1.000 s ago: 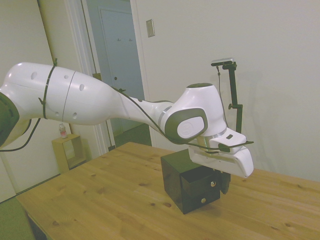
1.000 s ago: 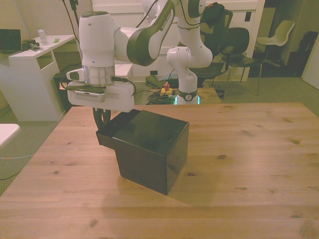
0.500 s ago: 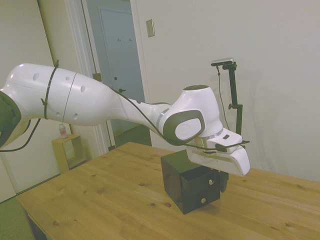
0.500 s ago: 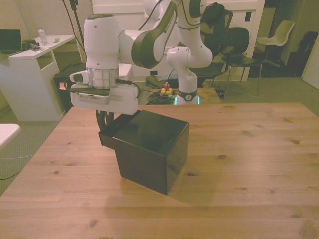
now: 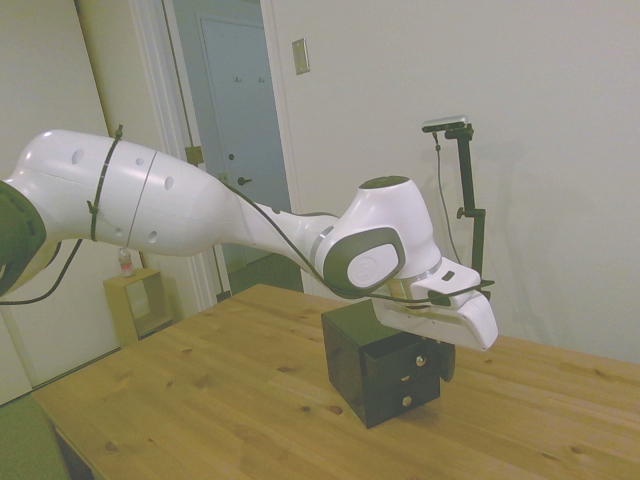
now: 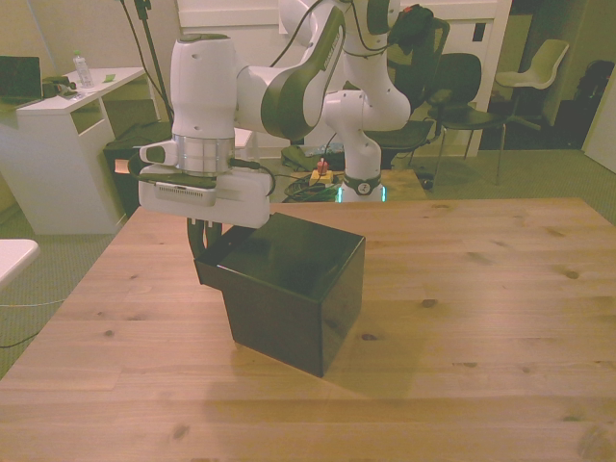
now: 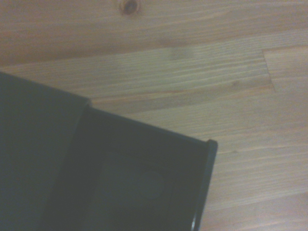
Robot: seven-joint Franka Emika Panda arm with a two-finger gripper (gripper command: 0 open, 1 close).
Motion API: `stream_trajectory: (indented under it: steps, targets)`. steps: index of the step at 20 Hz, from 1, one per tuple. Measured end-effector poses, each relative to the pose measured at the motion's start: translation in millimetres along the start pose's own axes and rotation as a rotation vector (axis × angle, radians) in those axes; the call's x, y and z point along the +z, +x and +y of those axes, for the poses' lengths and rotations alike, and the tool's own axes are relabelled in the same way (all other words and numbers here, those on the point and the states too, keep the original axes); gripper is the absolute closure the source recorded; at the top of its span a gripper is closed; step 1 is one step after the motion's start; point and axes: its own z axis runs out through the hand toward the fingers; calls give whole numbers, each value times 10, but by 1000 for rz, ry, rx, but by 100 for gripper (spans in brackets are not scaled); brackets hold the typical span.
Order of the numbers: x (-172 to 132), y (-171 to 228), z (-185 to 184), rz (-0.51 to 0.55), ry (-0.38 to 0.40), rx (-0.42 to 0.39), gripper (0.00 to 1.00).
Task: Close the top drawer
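A: A pale-walled room with a doorway is seen behind a wooden counter (image 5: 230, 400), and a white arm (image 5: 150, 205) is stretched across it from the side view's left. What is carried on the counter?

B: A small black cabinet (image 6: 289, 289) is set near the middle, and nothing else is seen on the boards around it. Three shallow drawers are stacked in its face, the two lower drawers (image 5: 405, 385) shut, each marked by a small brass knob.

A: And the top drawer (image 6: 214, 274)?

B: It is left pulled partly out, projecting toward the front view's left. Its open tray and front lip (image 7: 204, 185) are caught from above in the wrist view, with bare counter beyond.

A: Why is the tool (image 6: 204, 234) hung just there?

B: It is held low against the drawer's outer face, probably so that the front can be pushed inward rather than gripped. Its fingers are together; they are seen under the wrist housing in the front view.

A: So the closing is judged unfinished?

B: Yes, some travel is judged to remain.
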Motion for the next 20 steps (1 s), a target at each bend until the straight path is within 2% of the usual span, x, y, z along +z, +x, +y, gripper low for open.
stream_trajectory:
  steps: [6,11,20]
  targets:
    - [-126,-211,-109,21,29,-36,100]
    - [-222,-427,-27,30,46,-49,100]
    - [-268,-430,46,66,47,-57,100]
